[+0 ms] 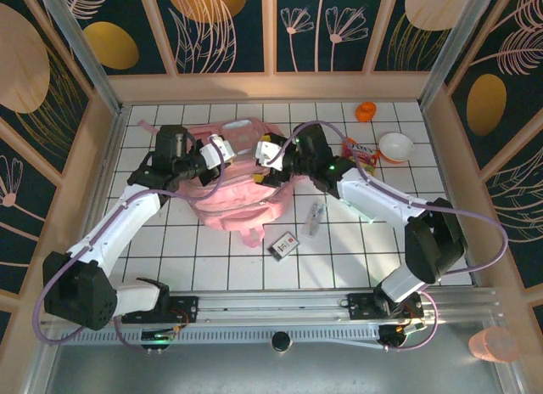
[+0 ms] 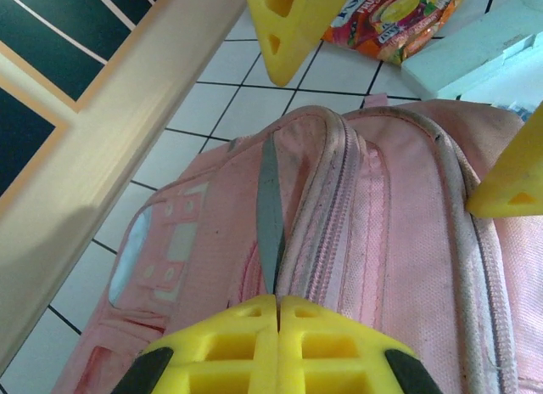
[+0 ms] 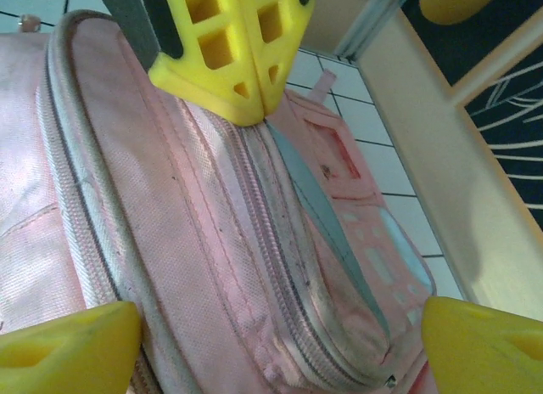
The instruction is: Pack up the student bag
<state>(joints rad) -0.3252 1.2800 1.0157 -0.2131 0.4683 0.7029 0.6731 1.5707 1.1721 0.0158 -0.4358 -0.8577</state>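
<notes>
Large soft pink fabric backpack [image 1: 231, 199] lies flat approx at ctr of the white tiled desk [image 1: 212, 271], a bit to the far side, btwn the two arms. A pink strap loop [image 1: 252, 236] sticks out at its near edge. The left gripper [image 1: 226, 147] reaches in from the left over the bag's far part. The right gripper [image 1: 266, 153] comes in from the right, facing it, the two close together.

Left wrist view: left gripper [image 2: 277, 313] closed, yellow fingers pressed together w/ no gap. Its tips pinch a thin grey strip [image 2: 270, 207] running along the zip seam of the pink fabric backpack [image 2: 399, 241]. The right wrist view shows the same: left gripper [image 3: 257, 114] shut, tip on the grey strip [image 3: 322, 216].

Right gripper [image 3: 276, 334] wide open, holding nothing. Its yellow fingers [image 3: 68, 343] sit at either side of that view, w/ the bag's zipped top [image 3: 195, 241] btwn and below them. Can't tell if the pads touch the fabric.

Also on the desk:
- Far right: colourful snack packet [image 1: 361, 149], just beside a white bowl [image 1: 396, 146].
- Far edge: small orange item [image 1: 366, 111].
- Near-right of the bag: small clear item [image 1: 314, 216] and a dark flat item w/ white label [image 1: 284, 244].
</notes>
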